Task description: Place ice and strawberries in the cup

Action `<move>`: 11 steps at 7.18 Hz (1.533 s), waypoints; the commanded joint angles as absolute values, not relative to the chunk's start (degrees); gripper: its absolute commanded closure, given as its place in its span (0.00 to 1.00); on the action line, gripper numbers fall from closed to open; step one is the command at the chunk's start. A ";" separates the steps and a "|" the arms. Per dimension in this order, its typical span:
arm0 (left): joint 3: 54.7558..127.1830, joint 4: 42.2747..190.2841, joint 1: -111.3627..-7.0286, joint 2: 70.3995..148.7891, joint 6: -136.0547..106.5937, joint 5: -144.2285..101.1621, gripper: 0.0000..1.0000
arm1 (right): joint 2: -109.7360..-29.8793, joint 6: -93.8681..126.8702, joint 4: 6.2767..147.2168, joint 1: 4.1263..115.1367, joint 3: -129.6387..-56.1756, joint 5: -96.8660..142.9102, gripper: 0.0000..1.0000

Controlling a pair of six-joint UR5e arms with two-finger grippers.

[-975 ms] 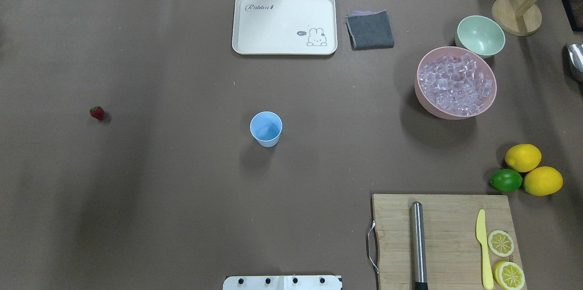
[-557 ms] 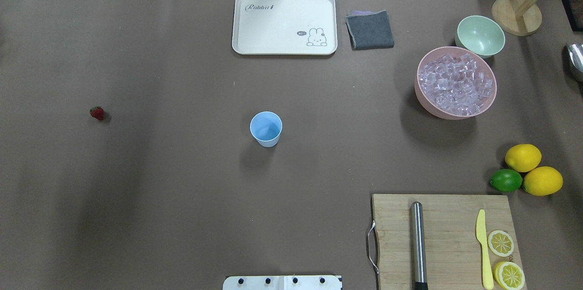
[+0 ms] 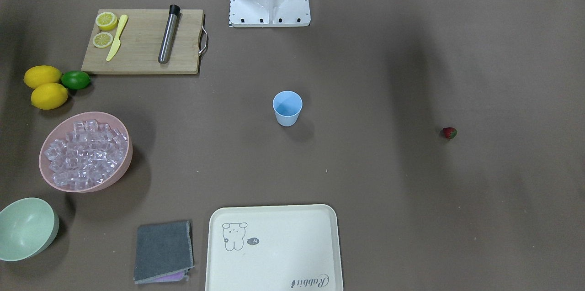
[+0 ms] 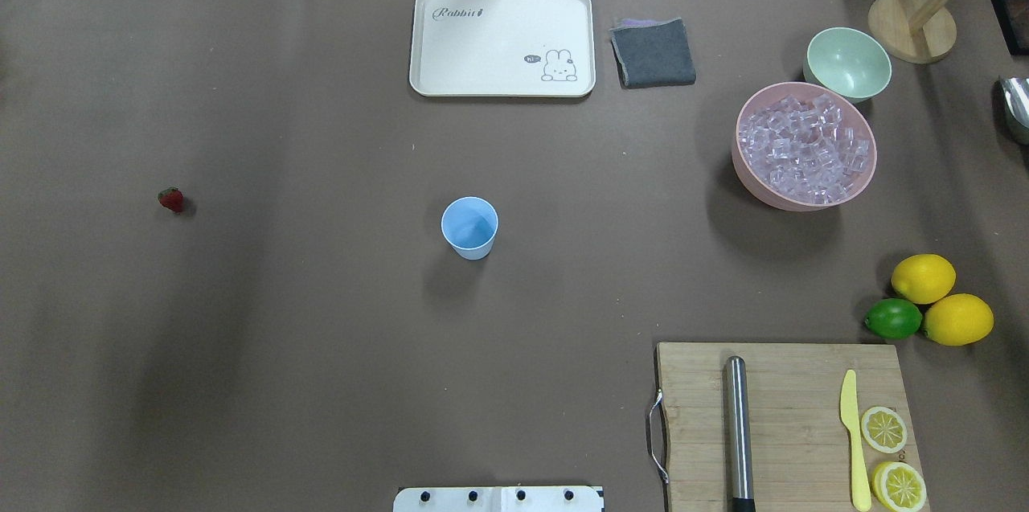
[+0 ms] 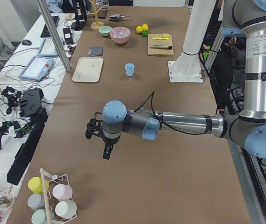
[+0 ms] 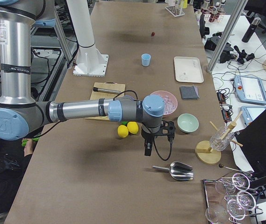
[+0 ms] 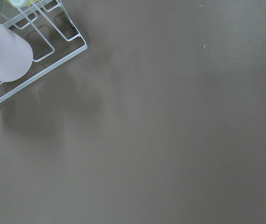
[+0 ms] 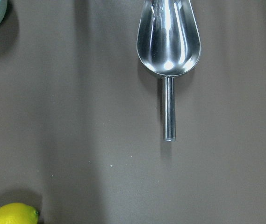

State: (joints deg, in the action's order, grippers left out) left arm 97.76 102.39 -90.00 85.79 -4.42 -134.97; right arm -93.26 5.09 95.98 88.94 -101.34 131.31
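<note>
Front-facing view: the cup [image 3: 287,107] stands upright at centre; the strawberry [image 3: 449,133] lies at right, well apart from it; the ice [image 3: 84,154] sits heaped in the pink bowl [image 3: 122,173] at lower left.

Overhead: cup at centre, strawberry far left, ice upper right.

Left-end view: the left gripper [image 5: 105,151] hangs over bare table mid-frame; how wide its jaws are, I cannot tell.

Right-end view: the right gripper [image 6: 147,148] points down beside the lemons [image 6: 133,127], near a metal scoop [image 6: 177,171]; its opening cannot be told either.

Left wrist view: a wire rack [image 7: 34,78] at upper left.

Right wrist view: the scoop lies at top centre, handle pointing down-frame.
</note>
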 commanded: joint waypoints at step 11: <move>97.56 103.10 -90.00 84.99 -4.22 -134.83 0.02 | -79.03 37.79 95.89 65.95 -112.42 132.90 0.02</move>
